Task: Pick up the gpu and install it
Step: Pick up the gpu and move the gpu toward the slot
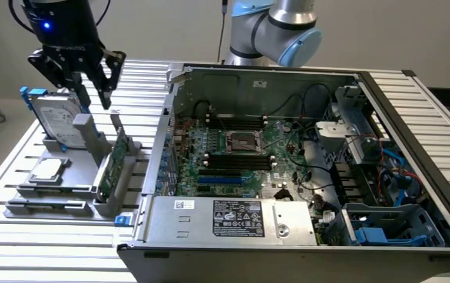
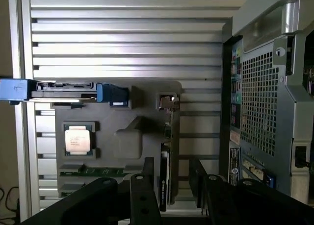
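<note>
The gpu (image 1: 117, 160) is a thin green card standing on edge in a slot of the grey holder (image 1: 52, 194), on the exterior view's left. My gripper (image 1: 97, 97) hangs open above the card, well clear of it and holding nothing. In the wrist view the gpu (image 2: 170, 151) shows edge-on with its silver bracket (image 2: 167, 103) at one end. There the card lines up with the gap of my gripper (image 2: 171, 183), one black finger (image 2: 142, 195) standing on each side of it.
The open computer case (image 1: 413, 106) fills the exterior view's right, with its motherboard (image 1: 237, 156) exposed and a grey power supply (image 1: 233, 218) at the front. The holder also carries a hard drive (image 1: 56, 121) in a blue frame and a square silver chip (image 1: 46, 170). The table (image 1: 142, 82) is slatted aluminium.
</note>
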You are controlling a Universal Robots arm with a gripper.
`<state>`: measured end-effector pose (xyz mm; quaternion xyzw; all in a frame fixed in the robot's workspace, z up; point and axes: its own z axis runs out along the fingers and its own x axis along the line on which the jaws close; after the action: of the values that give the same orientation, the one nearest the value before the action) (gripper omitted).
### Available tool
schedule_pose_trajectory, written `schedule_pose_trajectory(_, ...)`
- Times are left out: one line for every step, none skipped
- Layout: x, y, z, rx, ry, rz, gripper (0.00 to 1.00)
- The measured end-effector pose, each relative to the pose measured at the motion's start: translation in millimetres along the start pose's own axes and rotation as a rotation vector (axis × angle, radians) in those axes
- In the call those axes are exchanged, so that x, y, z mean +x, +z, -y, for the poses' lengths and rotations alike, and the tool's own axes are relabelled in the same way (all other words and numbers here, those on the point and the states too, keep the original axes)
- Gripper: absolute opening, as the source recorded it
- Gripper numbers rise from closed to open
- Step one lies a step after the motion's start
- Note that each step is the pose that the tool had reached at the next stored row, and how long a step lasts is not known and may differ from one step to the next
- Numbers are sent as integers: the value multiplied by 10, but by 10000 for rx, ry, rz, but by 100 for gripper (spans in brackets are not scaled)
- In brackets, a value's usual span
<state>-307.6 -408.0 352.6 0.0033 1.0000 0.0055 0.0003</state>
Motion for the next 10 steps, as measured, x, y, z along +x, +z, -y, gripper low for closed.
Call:
schedule_pose_trajectory(0, 20, 3, 0, -1, 1, 42)
schedule_pose_trajectory(0, 38, 5, -1, -1, 0, 42)
schedule_pose_trajectory(0, 56, 7, -1, 0, 0, 42)
schedule_pose_trajectory(0, 74, 9, -1, 0, 1, 42)
schedule_pose_trajectory(0, 92, 12, -2, -1, 1, 42)
schedule_pose_trajectory(0, 110, 15, 0, -1, 0, 42)
schedule_pose_trajectory(0, 128, 17, -1, 0, 1, 42)
schedule_pose_trajectory(0, 146, 20, 0, 0, 0, 42)
schedule_pose_trajectory(0, 163, 23, 0, 0, 0, 42)
schedule_pose_trajectory(0, 182, 26, 0, -1, 0, 42)
